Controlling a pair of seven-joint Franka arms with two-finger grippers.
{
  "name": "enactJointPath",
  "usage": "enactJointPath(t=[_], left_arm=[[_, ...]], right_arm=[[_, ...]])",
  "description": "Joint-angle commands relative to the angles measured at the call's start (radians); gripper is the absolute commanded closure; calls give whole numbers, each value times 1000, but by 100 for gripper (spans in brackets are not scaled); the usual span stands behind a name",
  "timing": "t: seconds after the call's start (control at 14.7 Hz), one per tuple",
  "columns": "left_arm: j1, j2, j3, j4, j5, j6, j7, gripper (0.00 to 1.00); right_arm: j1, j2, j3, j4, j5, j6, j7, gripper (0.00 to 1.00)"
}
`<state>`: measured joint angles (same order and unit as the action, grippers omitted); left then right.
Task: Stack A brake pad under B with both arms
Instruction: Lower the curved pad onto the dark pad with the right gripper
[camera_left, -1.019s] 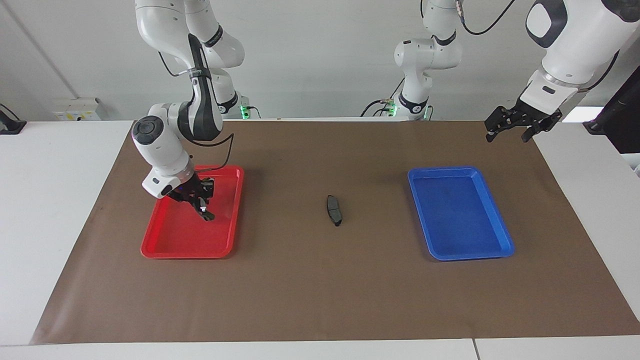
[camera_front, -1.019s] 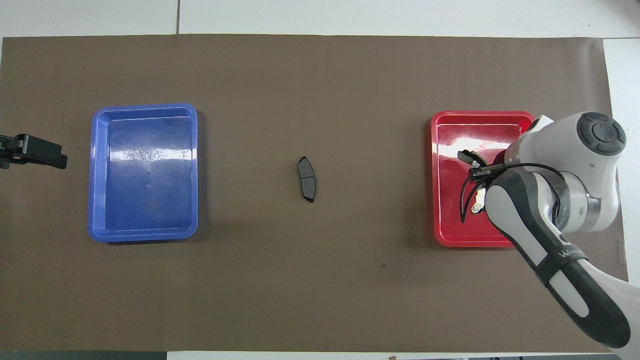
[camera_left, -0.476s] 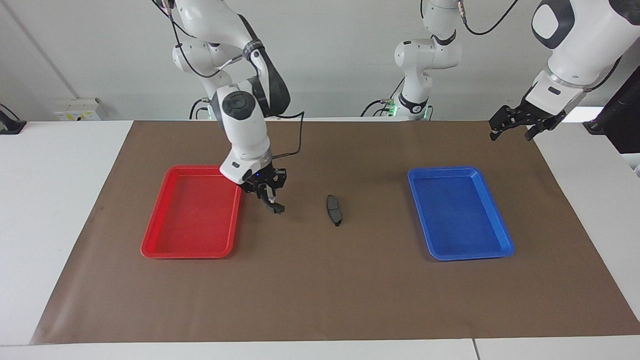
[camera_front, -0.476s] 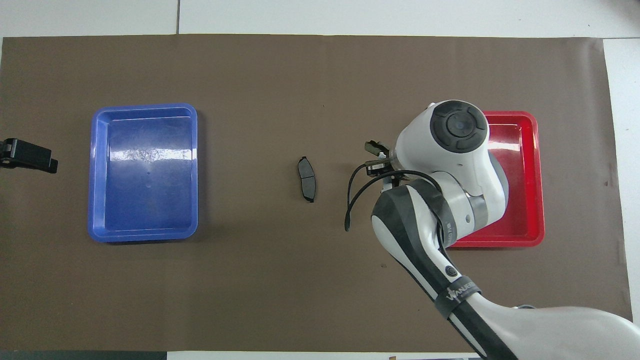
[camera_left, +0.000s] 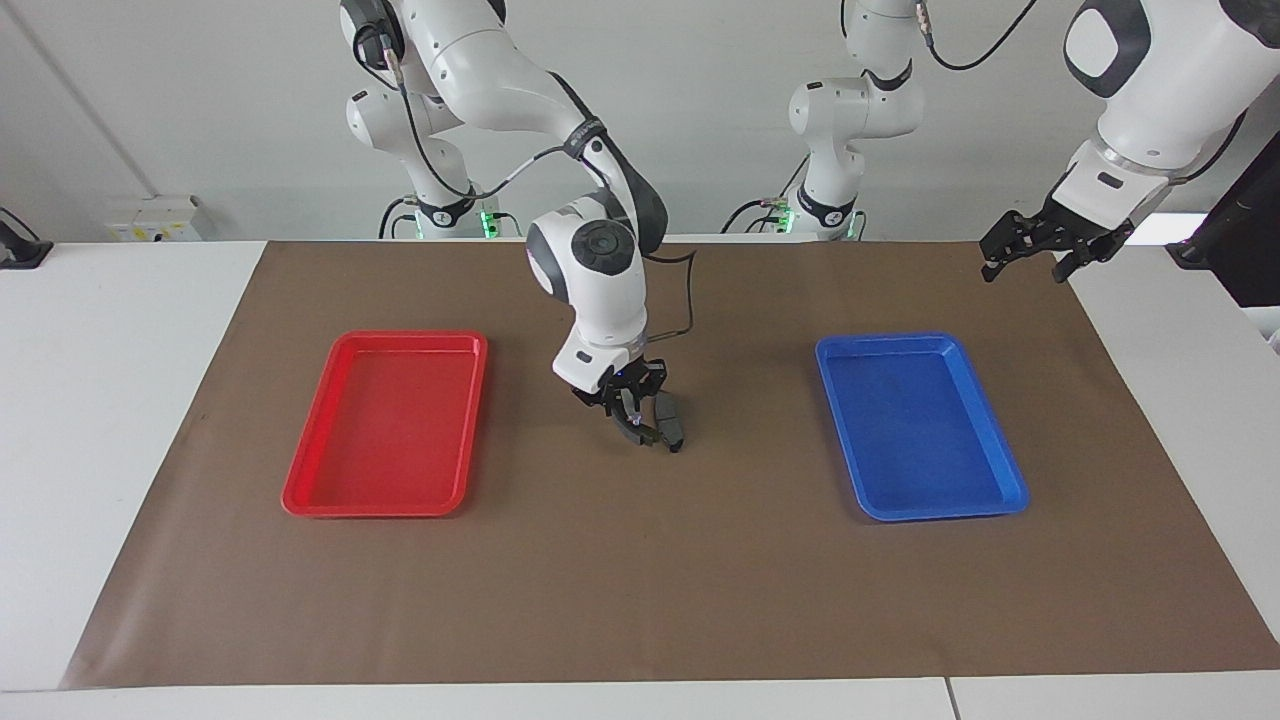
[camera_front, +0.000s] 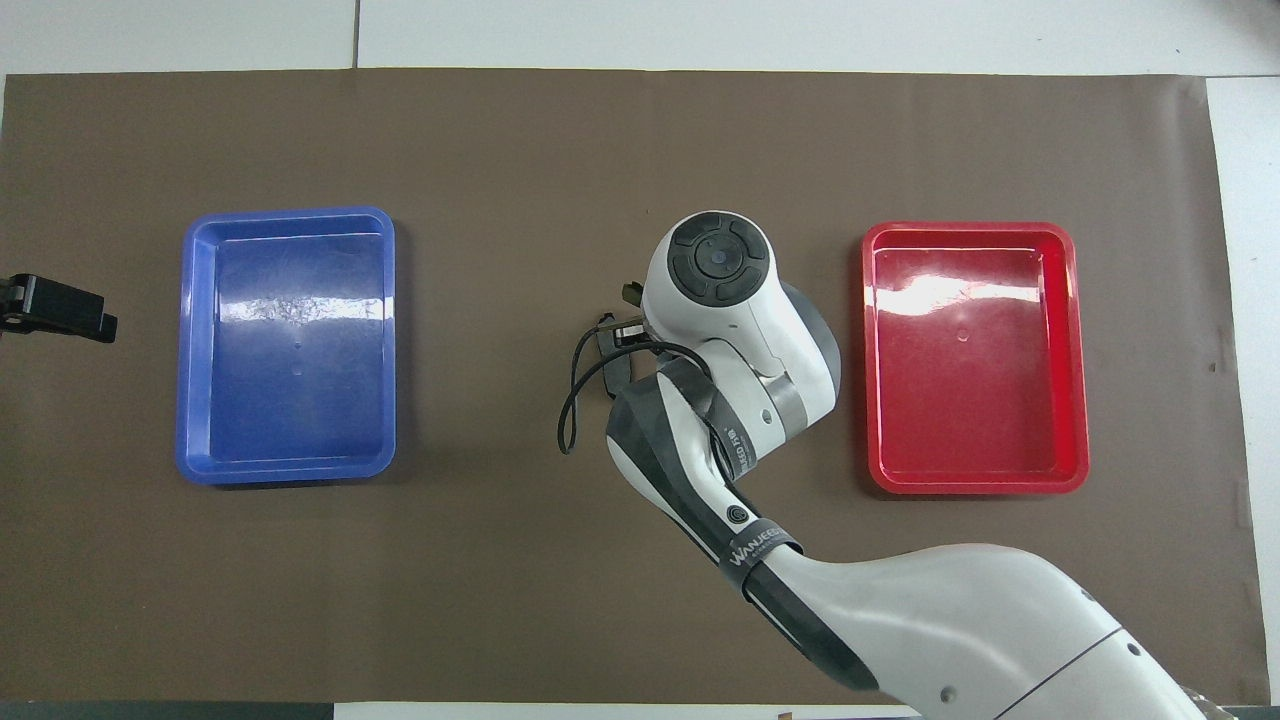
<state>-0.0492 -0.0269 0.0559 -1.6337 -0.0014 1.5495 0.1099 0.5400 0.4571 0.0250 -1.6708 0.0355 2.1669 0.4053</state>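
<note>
As we list the table (camera_left: 640, 580) across the facing view, entries run from the right arm's end.

1. Red tray (camera_left: 385, 425): nothing in it.
2. Right gripper (camera_left: 628, 408): low over the table's middle, fingers closed on B (camera_left: 636, 430), a dark piece mostly hidden by the hand.
3. A brake pad (camera_left: 669, 420): flat on the table between the trays, just beside the held piece; whether they touch we cannot tell.
4. Blue tray (camera_left: 920, 428): nothing in it.
5. Left gripper (camera_left: 1035, 248): waits raised over the table edge at its own end, fingers spread.

Risks, as we judge: the fingers descending could shove the small pad aside; B, released off-centre or tilted, may slide off it.
</note>
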Motion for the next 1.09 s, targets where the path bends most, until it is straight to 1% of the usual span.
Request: enactJointPath(t=[0.0, 0.27, 0.82, 1.02], left_arm=[[0, -30, -4, -37, -3, 29, 2, 1], [14, -30, -4, -34, -3, 17, 2, 1], [14, -30, -4, -34, -5, 18, 2, 1], [14, -30, -4, -34, -3, 18, 2, 1]], right_arm=[[17, 32, -5, 45, 15, 39, 7, 100], [58, 55, -7, 33, 4, 83, 9, 100], [43, 60, -5, 10, 1, 140, 7, 100], [48, 71, -7, 6, 1, 137, 10, 100]])
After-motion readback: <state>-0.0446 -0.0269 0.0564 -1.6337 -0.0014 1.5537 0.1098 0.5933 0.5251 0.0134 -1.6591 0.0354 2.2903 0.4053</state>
